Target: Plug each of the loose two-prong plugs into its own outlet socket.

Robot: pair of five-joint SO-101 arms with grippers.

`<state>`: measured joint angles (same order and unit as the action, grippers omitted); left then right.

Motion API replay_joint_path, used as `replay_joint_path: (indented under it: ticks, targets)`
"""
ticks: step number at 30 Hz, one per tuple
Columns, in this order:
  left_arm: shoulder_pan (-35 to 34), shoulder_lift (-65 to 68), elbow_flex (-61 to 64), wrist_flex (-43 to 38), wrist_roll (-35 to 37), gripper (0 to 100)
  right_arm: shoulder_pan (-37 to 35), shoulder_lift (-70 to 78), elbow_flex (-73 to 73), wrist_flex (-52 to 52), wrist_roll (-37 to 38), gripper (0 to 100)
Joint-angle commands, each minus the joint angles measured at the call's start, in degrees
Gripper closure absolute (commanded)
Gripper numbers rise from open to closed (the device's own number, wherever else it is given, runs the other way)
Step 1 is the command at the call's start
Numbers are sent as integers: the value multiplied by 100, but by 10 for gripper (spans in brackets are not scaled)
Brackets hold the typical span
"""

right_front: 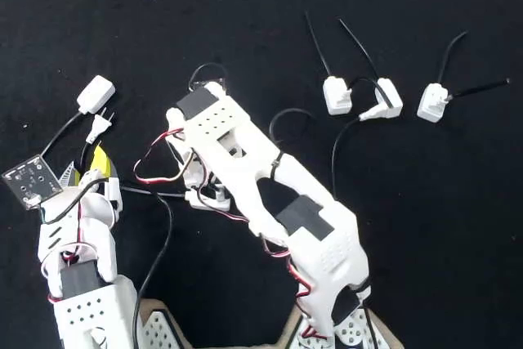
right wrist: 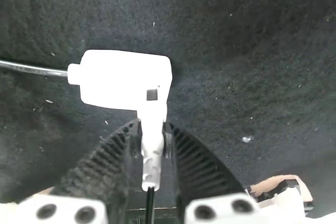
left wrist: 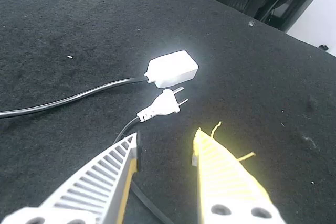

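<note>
Right hand (right wrist: pixel 151 132): closed tight on the body of the white plug (right wrist: pixel 152 153), one black finger on each side
Held plug: at the centre of the right wrist view, with its nose touching the side of the white socket block (right wrist: pixel 126 80); no prongs show, so it looks seated or nearly so
Left hand (left wrist: pixel 165 139): partly open and holding nothing, poised just short of the loose plug (left wrist: pixel 163 106)
Loose plug: lies on the black worktop (left wrist: pixel 63 24) in the middle of the left wrist view, just beside the free socket (left wrist: pixel 172 68) but not in it; its prongs point to the upper right, past the block
Step in hand: probably finishing the right-side insertion, with the left pickup next
Doing it well, right: push straight along the plug's axis until body and block meet flush, and let go only after that; the block is light and may slide, so press slowly
Doing it well, left: come down over the plug's waist, not its cord, and close squarely so that the prongs stay level
Alignment: the plug must be turned to face the socket's holes, and I cannot tell which face carries them
Risk: a skewed grip could twist the prongs off line and shove the free socket away
</note>
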<state>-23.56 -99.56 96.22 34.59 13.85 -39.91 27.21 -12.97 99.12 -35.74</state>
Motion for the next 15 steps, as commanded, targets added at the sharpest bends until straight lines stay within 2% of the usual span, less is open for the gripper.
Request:
replay_joint_path:
  ticks: [1, 7, 13, 15]
  targets:
    - [-48, -62, -84, -141, 70, 820, 53, 189, -57, 9, 62, 986]
    - [-48, -62, -84, -141, 70, 820, 62, 725, -66, 53, 185, 986]
    - [-48, -62, -84, -141, 70, 820, 88, 743, -189, 132, 1099, 987]
    - [-48, -62, -84, -141, 70, 820, 202, 760, -171, 44, 1785, 987]
